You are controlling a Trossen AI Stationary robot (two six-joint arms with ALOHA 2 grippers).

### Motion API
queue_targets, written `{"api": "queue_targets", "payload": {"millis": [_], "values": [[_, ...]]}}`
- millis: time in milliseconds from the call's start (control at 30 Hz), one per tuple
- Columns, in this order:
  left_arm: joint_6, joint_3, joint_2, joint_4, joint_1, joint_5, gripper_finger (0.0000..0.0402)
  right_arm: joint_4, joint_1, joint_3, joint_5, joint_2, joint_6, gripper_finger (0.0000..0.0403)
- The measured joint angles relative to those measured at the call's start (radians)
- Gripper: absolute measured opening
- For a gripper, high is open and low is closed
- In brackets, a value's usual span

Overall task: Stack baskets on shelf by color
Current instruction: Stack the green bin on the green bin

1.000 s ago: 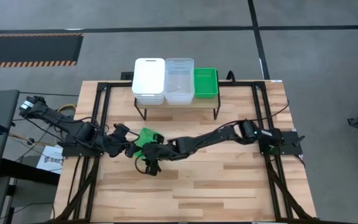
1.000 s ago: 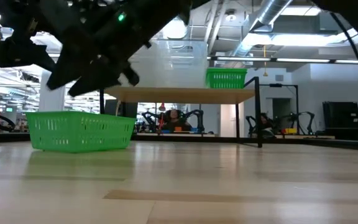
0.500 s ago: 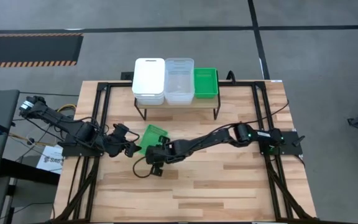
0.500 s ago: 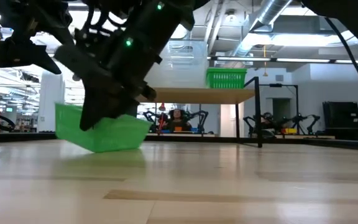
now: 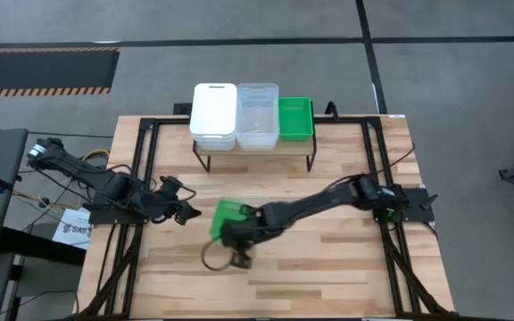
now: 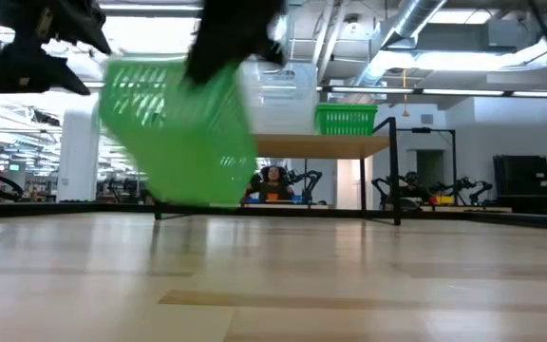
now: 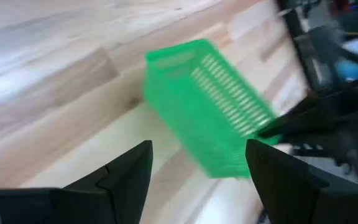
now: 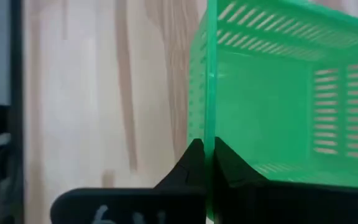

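A bright green basket (image 5: 230,215) hangs tilted above the table's middle, left of centre, with my right gripper (image 5: 233,232) shut on it. It shows large in the low view as the green basket (image 6: 179,128). My left gripper (image 5: 186,212) stands open just left of it, holding nothing. In the left wrist view the basket (image 7: 210,115) lies beyond those open fingers. The shelf (image 5: 303,148) stands at the far side. It carries a white stack (image 5: 214,114), a clear stack (image 5: 257,114) and a green basket (image 5: 295,119). My right gripper pinches one side wall of the green basket at its rim (image 8: 209,134). One finger (image 8: 193,163) is outside the wall and the other (image 8: 227,167) inside the tub. The basket is lifted clear of the table and hangs tilted.
The shelf's black legs (image 6: 394,185) stand on the far half of the wooden table. Black frame rails (image 5: 141,178) run along the left and right sides. Bare tabletop (image 5: 328,267) lies toward the near edge.
My right gripper has shut on the green basket's wall, tipped it up off the table and lifted it clear. It has carried the basket a little toward the near edge. The basket lay flat on the table a second ago and now hangs tilted.
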Motion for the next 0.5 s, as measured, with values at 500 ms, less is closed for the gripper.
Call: {"api": "queue_targets", "payload": {"millis": [500], "values": [[0.094, 0.03, -0.22, 0.145, 0.0, -0.198, 0.0247, -0.626, 0.028, 0.0, 0.518, -0.593, -0.027, 0.0003]]}}
